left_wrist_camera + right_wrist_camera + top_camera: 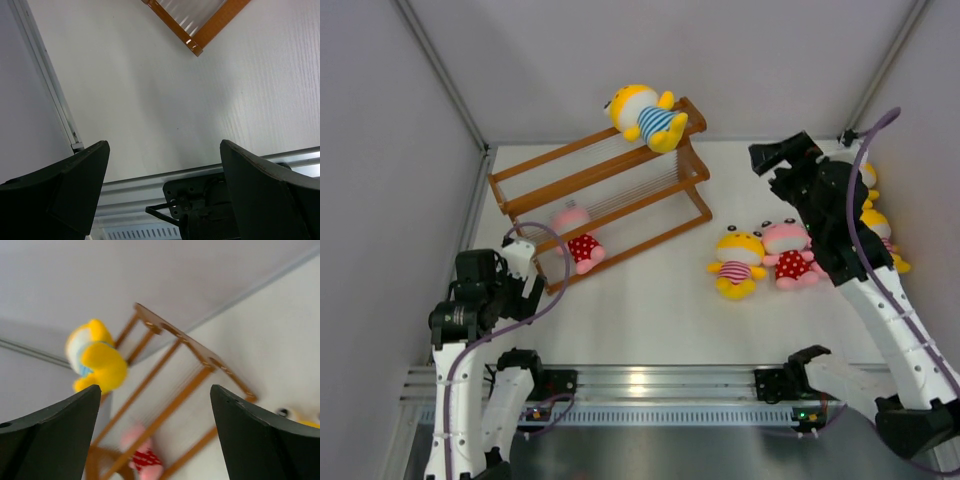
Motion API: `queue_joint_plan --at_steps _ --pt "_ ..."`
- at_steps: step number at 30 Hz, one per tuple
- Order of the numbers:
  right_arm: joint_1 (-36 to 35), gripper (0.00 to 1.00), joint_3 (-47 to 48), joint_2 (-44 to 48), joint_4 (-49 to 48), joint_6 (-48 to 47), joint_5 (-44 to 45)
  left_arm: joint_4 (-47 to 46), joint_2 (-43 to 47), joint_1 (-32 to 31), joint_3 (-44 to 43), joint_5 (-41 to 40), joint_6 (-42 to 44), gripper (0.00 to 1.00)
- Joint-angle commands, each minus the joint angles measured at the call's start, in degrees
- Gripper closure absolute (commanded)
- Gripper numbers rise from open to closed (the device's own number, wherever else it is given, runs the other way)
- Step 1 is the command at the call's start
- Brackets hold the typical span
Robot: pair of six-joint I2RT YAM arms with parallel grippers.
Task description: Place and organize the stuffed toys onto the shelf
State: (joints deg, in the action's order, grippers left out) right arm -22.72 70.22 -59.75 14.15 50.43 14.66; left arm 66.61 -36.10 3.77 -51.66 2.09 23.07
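The orange-brown shelf (605, 190) stands at the back left. A yellow toy in a blue-white striped shirt (645, 115) lies on its top tier; it also shows in the right wrist view (95, 357). A pink toy in a red dotted outfit (578, 238) sits on the lowest tier, and shows blurred in the right wrist view (142, 455). A yellow toy in a pink-white shirt (736, 262) and a pink dotted toy (788, 253) lie on the table at the right. My right gripper (772, 155) is open and empty, raised to the right of the shelf. My left gripper (525, 262) is open and empty, near the shelf's front left corner (195, 42).
More yellow toys (876, 222) lie at the far right, partly hidden behind the right arm. Grey walls close the table on the left, back and right. A metal rail (650, 385) runs along the near edge.
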Motion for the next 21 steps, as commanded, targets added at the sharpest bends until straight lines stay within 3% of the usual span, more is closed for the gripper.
queue_joint_plan --at_steps 1,8,14,21 --pt "5.65 0.09 -8.93 3.22 15.18 -12.8 -1.37 -1.92 0.68 0.27 -1.43 0.99 0.92 0.02" --pt "21.22 0.12 -27.04 10.08 18.45 -16.33 -14.39 -1.92 0.41 0.27 -1.25 0.9 1.45 0.02" --pt "21.58 0.2 -39.34 16.48 14.51 -15.9 -27.47 -2.01 -0.03 0.27 -0.99 2.04 2.15 0.02" --pt "21.49 0.19 -46.39 22.3 13.54 -15.28 -28.44 -2.1 -1.34 0.27 -1.34 3.62 2.15 0.02"
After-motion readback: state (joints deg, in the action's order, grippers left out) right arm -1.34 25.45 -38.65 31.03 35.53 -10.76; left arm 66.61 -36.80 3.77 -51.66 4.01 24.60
